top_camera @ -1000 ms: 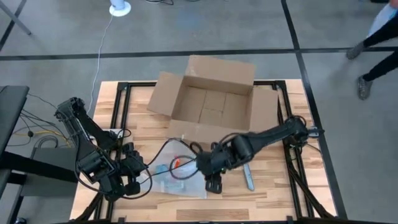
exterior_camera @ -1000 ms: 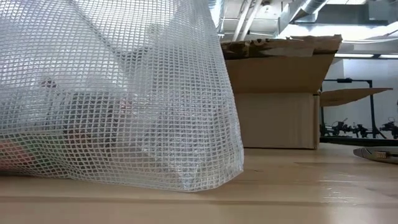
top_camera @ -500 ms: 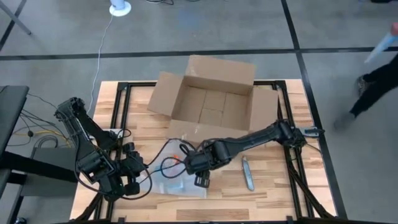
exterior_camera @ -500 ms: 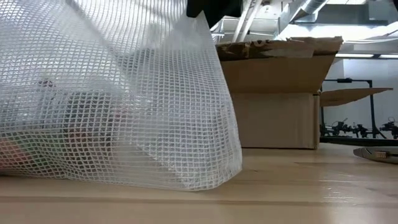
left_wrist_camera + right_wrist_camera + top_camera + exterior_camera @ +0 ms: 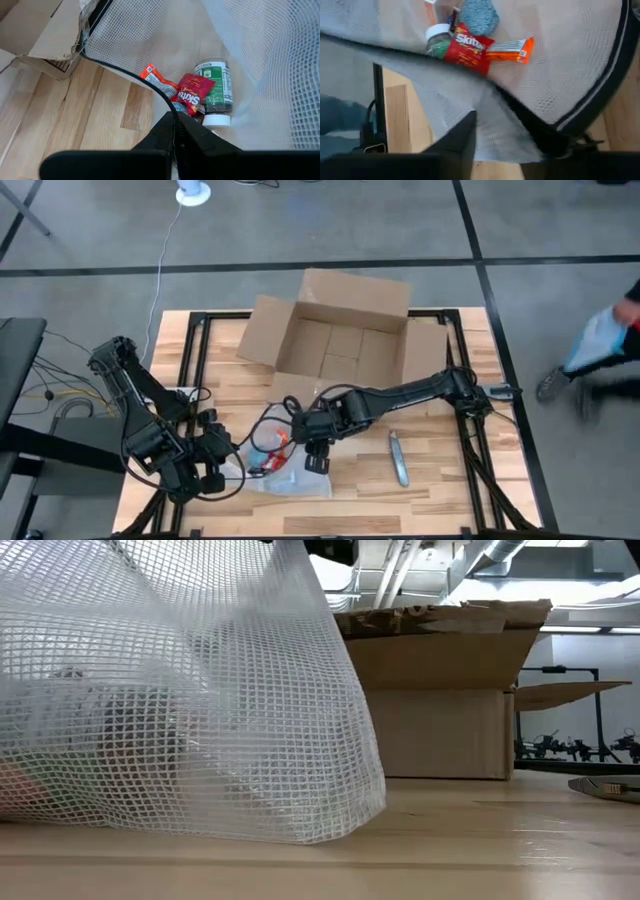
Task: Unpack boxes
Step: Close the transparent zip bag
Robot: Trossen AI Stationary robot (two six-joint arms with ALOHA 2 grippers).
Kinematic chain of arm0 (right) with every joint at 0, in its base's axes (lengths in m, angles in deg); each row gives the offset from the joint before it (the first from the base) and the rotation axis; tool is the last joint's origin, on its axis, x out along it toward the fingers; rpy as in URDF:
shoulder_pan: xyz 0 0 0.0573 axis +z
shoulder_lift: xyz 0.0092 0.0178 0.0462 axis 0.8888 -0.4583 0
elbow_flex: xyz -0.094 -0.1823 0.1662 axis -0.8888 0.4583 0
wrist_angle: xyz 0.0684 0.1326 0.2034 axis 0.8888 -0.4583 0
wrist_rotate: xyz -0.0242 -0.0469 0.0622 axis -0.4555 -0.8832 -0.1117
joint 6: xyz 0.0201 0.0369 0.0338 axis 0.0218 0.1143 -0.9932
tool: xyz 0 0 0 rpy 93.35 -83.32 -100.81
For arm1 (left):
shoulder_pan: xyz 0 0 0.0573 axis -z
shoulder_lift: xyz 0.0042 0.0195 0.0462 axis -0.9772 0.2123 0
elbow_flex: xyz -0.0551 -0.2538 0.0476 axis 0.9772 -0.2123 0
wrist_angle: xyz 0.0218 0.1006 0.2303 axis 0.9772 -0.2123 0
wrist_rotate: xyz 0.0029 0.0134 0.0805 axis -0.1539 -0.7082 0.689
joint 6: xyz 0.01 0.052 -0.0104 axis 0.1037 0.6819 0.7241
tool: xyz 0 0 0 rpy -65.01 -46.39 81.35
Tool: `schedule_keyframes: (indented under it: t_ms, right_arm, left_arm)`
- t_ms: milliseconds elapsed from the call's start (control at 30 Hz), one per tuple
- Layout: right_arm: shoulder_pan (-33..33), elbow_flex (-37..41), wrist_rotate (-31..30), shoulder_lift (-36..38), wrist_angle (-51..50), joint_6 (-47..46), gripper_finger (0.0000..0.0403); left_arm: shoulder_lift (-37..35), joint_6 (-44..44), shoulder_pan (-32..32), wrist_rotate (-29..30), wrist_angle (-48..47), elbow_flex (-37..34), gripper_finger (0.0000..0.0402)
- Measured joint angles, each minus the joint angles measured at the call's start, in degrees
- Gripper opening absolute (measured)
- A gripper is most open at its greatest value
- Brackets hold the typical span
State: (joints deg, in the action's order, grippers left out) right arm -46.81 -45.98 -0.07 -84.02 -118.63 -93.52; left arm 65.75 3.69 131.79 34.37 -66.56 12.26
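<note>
The brown cardboard box (image 5: 340,345) stands open on the table's far middle, flaps spread; the low view shows its side (image 5: 440,690). A clear mesh zip bag (image 5: 285,475) lies in front of it and fills the low view (image 5: 180,700). Through the mesh show a red sweets packet (image 5: 192,92), an orange packet (image 5: 507,49) and a green bottle with a white cap (image 5: 215,92). My left gripper (image 5: 222,470) is shut on the bag's left side. My right gripper (image 5: 313,458) is shut on the bag's right side. My left gripper pinches the bag's black-trimmed edge (image 5: 172,111) between its two fingers, which come in low from the table's left. The trim runs slack away from the fingers. The bag's underside rests on the table. My right gripper holds the mesh beside the black-trimmed edge (image 5: 520,117); one layer or several, I cannot tell. Its fingers (image 5: 465,137) come slanting down from the table's right. That part of the bag is raised into a peak (image 5: 290,560), and the rest lies on the table.
A grey box cutter (image 5: 399,458) lies on the wood right of the bag. Black frame rails (image 5: 470,450) run along the table's sides. A person walks past on the floor at the right (image 5: 600,350). Bare wood shows near the front right.
My right gripper has gone toward the table's left edge and a little toward the box, keeping hold of the mesh. The bag's raised peak has shifted left with it, while the bag's bottom stays on the table. The person at the right has walked on.
</note>
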Motion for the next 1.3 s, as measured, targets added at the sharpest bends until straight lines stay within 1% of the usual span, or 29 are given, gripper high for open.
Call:
schedule_keyframes:
  t_ms: [67,100,133,233,333,433,500,600,767,867,967,1033,1100,1200,1300]
  right_arm:
    - [0.16,0.00,0.06,0.53,-1.44,1.97,0.0029]
    - [0.41,0.00,0.07,0.86,-2.38,2.65,0.0015]
    - [0.60,0.00,0.04,1.35,-3.21,2.99,0.0011]
    - [1.61,0.00,0.02,3.07,-7.40,4.34,0.0002]
    - [3.89,0.00,-0.50,4.64,-10.03,7.96,0.0001]
    - [6.15,0.00,-3.77,6.57,-9.84,10.97,0.0000]
    - [7.25,0.00,-6.87,7.60,-9.77,12.40,0.0000]
    - [7.88,0.00,-9.78,8.20,-9.21,13.81,0.0000]
    - [8.73,0.00,-10.06,8.27,-7.05,15.59,0.0000]
    - [9.61,0.00,-10.18,8.27,-7.19,16.12,0.0000]
    - [10.27,0.00,-10.16,8.27,-7.28,14.91,0.0000]
    - [10.49,0.00,-10.19,8.27,-7.58,13.10,0.0000]
    - [10.57,0.00,-10.17,8.27,-8.50,11.12,0.0000]
    - [10.37,0.00,-10.51,8.29,-9.20,5.95,0.0000]
    - [10.27,0.00,-12.87,8.29,-9.40,2.42,0.0000]
  left_arm:
    - [0.00,0.51,0.00,0.00,0.00,0.00,0.0000]
    - [0.00,1.02,-0.02,0.00,0.02,0.00,0.0000]
    - [0.00,1.64,-0.07,0.00,0.00,0.09,0.0000]
    - [0.00,5.00,-1.23,-0.11,0.03,1.03,0.0000]
    - [0.00,9.73,-3.59,0.70,-0.19,2.78,0.0000]
    - [-0.02,13.49,-6.61,4.32,-0.30,5.33,0.0000]
    - [-0.02,17.07,-9.22,5.41,0.62,7.13,0.0000]
    - [-0.04,23.70,-13.99,5.40,4.61,8.98,0.0000]
    - [-0.13,33.04,-18.87,5.65,13.15,11.55,0.0000]
    - [-0.13,38.82,-20.56,2.50,16.47,11.65,0.0003]
    - [-0.13,41.08,-22.24,-2.72,16.40,11.63,0.0023]
    - [-0.13,41.22,-23.36,-6.83,14.21,11.44,0.0044]
    - [-0.13,42.05,-24.28,-10.03,8.90,11.37,0.0065]
    - [-0.13,45.04,-24.92,-11.30,1.91,11.37,0.0087]
    - [-0.13,53.46,-25.49,-9.98,1.66,11.74,0.0092]
